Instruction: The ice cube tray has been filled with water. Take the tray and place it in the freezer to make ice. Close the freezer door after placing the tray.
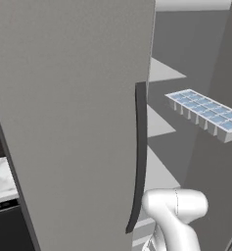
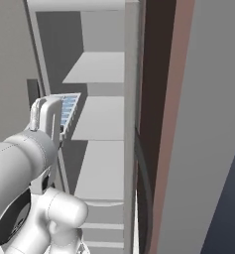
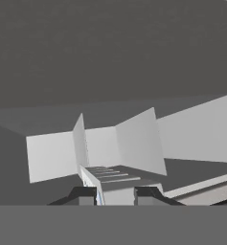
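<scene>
Nearest the hand camera, the gripper (image 3: 116, 195) has its two dark tips pinching one end of the ice cube tray (image 1: 208, 113); the jaws stand narrow, pressed against the tray's pale wall, with the tray running away from the hand toward the compartment.

From the left base view the tray hangs in the air, level, its light-blue water (image 1: 213, 110) flat in the cells; it sits in front of the open freezer (image 2: 100, 99), above one of the pale grey shelves (image 1: 159, 126) and not resting on any of them. The freezer door (image 1: 73, 117) stands swung open beside it, its dark curved handle (image 1: 139, 157) just right of the opening.

So the carry is under way and the placing is not yet done; the next move calls for easing the tray further in over a shelf, keeping it level so nothing spills, lowering it until the base rests, then letting go; the door remains to be shut afterwards.
</scene>
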